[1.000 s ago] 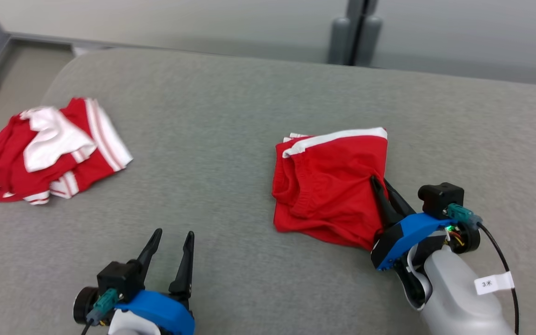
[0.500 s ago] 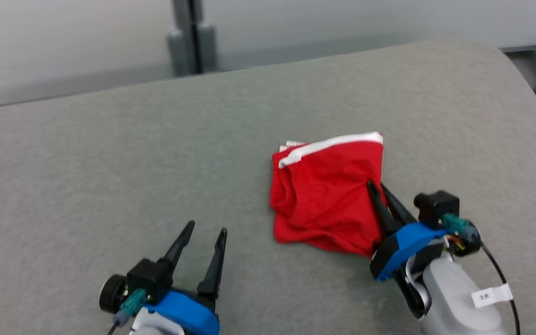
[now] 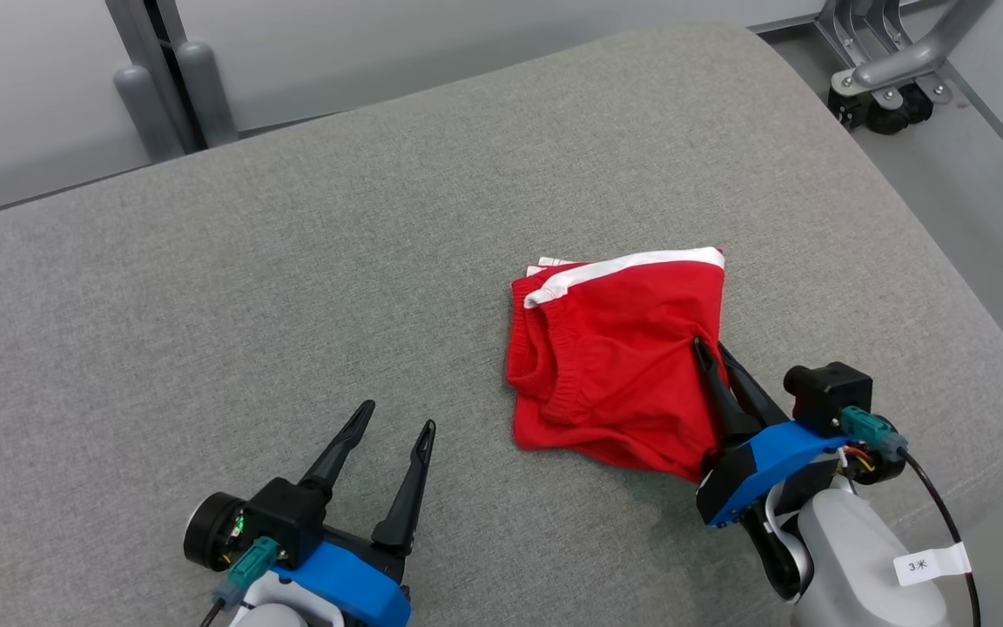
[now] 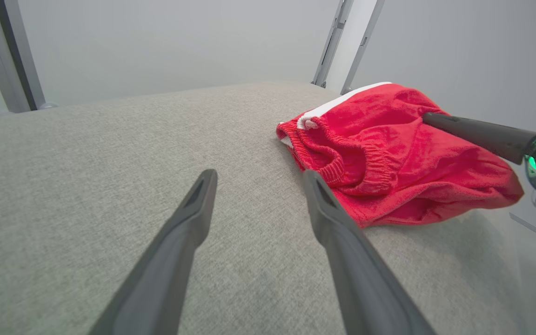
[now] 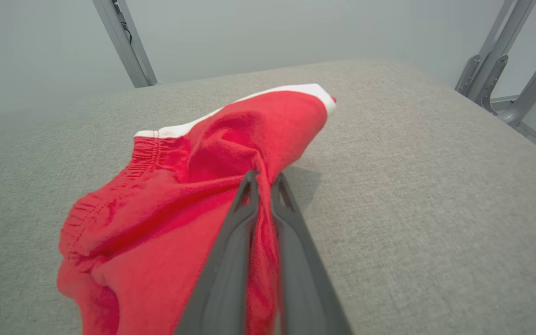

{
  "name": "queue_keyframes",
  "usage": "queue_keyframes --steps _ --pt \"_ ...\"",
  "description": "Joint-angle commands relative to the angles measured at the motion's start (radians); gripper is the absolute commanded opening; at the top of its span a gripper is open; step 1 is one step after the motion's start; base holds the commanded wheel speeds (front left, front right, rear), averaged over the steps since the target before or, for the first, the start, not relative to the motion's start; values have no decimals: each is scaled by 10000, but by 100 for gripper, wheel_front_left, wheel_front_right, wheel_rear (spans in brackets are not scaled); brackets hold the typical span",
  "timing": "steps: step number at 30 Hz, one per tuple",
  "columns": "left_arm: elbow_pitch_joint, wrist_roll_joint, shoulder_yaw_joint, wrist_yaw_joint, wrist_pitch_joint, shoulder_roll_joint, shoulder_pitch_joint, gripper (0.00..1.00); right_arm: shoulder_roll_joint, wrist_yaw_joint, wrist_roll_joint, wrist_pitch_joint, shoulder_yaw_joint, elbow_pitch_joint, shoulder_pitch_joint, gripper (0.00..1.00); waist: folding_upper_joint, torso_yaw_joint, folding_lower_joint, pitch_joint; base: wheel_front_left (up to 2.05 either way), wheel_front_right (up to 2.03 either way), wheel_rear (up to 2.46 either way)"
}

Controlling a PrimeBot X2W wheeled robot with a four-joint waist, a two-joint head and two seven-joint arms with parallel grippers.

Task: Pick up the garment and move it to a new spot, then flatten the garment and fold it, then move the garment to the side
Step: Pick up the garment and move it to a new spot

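One pinch only: right gripper [image 3: 709, 346] clamped on the shorts [image 3: 615, 348] at their right edge. Best lift clear, carry low (left gripper [image 3: 398, 415] wide, empty) and set down flat.

Grey padded surface [image 3: 292, 305]; wheeled metal frame [image 3: 911, 63] beyond its corner.

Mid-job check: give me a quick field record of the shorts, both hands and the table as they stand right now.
garment: red shorts with a white band, folded, on the grey padded table
right hand: shut, pinching the shorts at their right edge
left hand: open, holding nothing, apart from the shorts, to their left
lift: the pinched edge is bunched and raised; the far side lies on the table
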Motion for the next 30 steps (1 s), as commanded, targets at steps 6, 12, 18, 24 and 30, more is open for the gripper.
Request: queue_keyframes --steps 6,12,18,24,30 --pt "-271 -84 -53 -19 -26 317 25 100 -22 1 -232 -38 -352 -135 -15 0 0 -79 0 219 0 0 0" --pt "-465 -124 -99 -20 -26 584 -66 100 -19 1 -1179 10 -1108 140 -601 0 0 89 0 571 0 0 0" --pt "-578 -173 -161 -20 -26 909 -121 100 -28 -1 -3672 814 -3247 153 -1448 0 0 658 0 935 0 0 0" --pt "-662 -353 -160 -20 -26 1215 -259 100 -24 -1 -6110 2004 -5781 -870 -1676 0 0 1398 0 1279 0 0 0" --pt "-653 -528 -106 -18 -24 1444 -241 100 -21 -1 -7040 2651 -7066 -1709 -1542 0 0 1918 0 1537 0 0 0"
